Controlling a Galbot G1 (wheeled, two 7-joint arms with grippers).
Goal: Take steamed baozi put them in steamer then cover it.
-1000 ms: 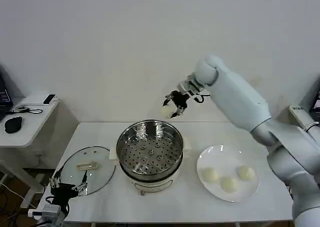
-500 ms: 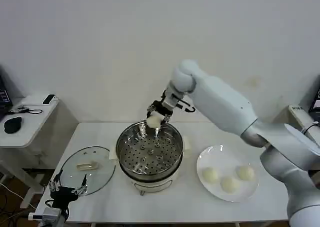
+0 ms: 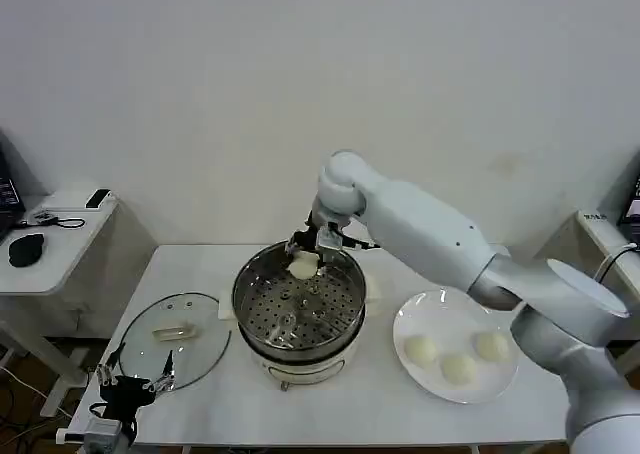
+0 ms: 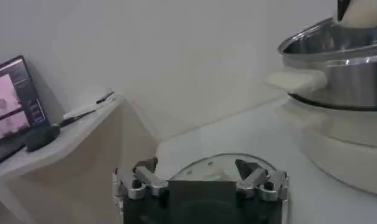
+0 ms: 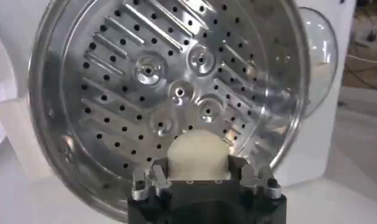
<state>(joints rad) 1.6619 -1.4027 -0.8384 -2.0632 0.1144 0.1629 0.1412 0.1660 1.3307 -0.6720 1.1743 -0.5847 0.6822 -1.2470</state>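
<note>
Right gripper (image 3: 304,251) sits over the far rim of the steamer (image 3: 297,346), jaws clamped on one steamed baozi (image 3: 302,265), bun held above the perforated tray, not touching it as far as I can tell. Right wrist view confirms: bun (image 5: 198,155) pinched between the fingers (image 5: 151,182), tray holes and steamer wall (image 5: 73,55) directly beyond it. Three more buns on the white plate (image 3: 420,314) to the right of the steamer: one at left (image 3: 420,350), one nearer the front edge (image 3: 458,369), one at right (image 3: 491,345), all close together, well apart from the pot. Cover (image 3: 176,336) lies flat on the table (image 3: 380,414) just left of the steamer, glass up, pale handle in the middle, rim just beside the pot's cream side tab. Left gripper (image 3: 128,384) parked well above the table's front-left corner, at the near edge of the cover, jaws spread and holding nothing; left wrist view shows the same, fingers (image 4: 144,181) apart over the lid (image 4: 222,167), steamer (image 4: 334,67) off to the side. Small side desk (image 3: 60,224) with a mouse further left
</note>
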